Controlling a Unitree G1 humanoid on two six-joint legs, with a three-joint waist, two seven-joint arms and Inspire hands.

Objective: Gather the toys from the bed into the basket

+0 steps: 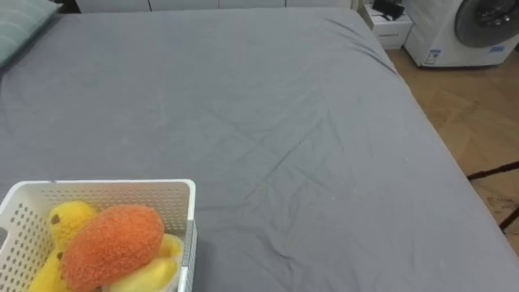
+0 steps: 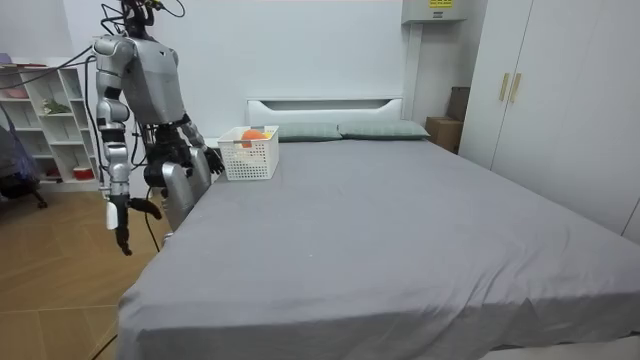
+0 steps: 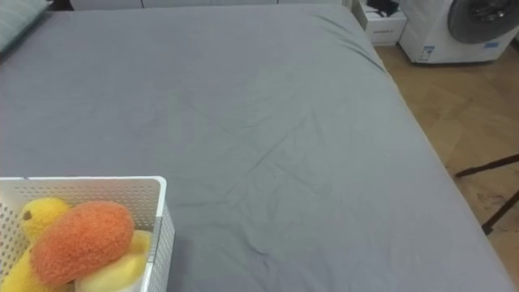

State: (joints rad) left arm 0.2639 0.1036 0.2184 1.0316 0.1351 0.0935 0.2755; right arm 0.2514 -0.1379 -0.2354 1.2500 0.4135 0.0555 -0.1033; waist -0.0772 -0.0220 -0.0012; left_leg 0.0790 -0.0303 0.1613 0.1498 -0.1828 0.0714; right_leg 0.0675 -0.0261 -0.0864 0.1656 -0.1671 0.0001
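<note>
The toys are in the white basket (image 1: 122, 196), which sits on the grey bed (image 1: 276, 130) close to the robot, on its left. An orange fuzzy toy (image 1: 112, 246) lies on top. A yellow toy (image 1: 69, 221) is tucked under and behind it. The rest of the sheet looks bare — no toy lies loose on it, so the picking up seems done or nearly done.

The job now is likely to check for a missed toy and then take the basket. To do that well, the robot should look along the whole bed, up by the pillow (image 1: 20, 24) too, before it goes. If it lifts the basket, it should keep it flat, because the orange toy rides high and could roll out.

The eye views look down into the basket and show what is inside. They also show a washing machine (image 1: 474, 28) past the far side of the bed. The room view shows the robot — it stands at the side of the bed, on the room view's left, next to the basket. Its right hand (image 2: 122, 222) hangs by its leg, loose and holding nothing. Its left hand (image 2: 207, 158) is up just beside the basket, but it is open and does not hold the basket. From there the toys are just a small orange spot.
</note>
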